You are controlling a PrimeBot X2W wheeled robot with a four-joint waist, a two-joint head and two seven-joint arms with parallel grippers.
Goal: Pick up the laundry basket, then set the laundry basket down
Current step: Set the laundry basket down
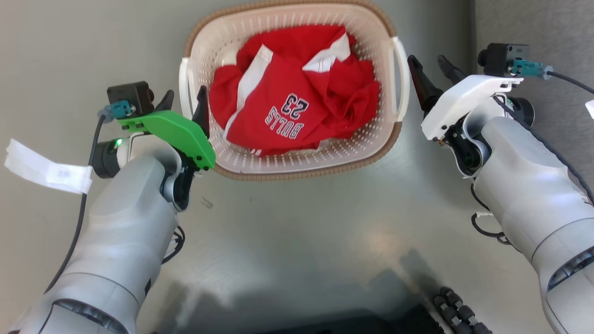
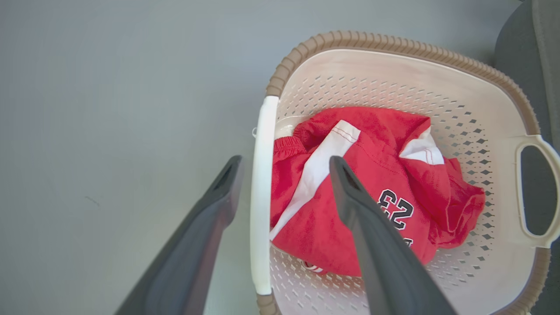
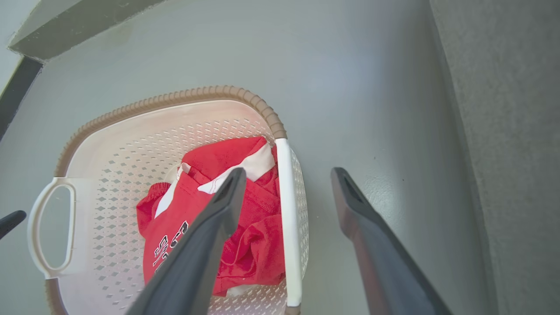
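Observation:
The laundry basket [image 1: 287, 174] is cream-white and perforated, with a brown woven-look rim, and stands on the grey floor at the top centre of the head view. A crumpled red jersey [image 1: 297, 106] marked "BULLS 23" lies inside it. My left gripper [image 1: 184, 103] is open, one finger on each side of the basket's white left handle [image 2: 262, 197]. My right gripper [image 1: 426, 60] is open beside the white right handle [image 1: 401, 79]. In the right wrist view that handle [image 3: 286, 218] runs between its fingers [image 3: 218, 218]. Neither gripper holds anything.
A darker grey textured surface [image 1: 533, 23] borders the floor at the right, close behind my right arm. A white tag [image 1: 46, 171] hangs from the left wrist cable. The robot's dark base [image 1: 371, 320] lies at the bottom edge.

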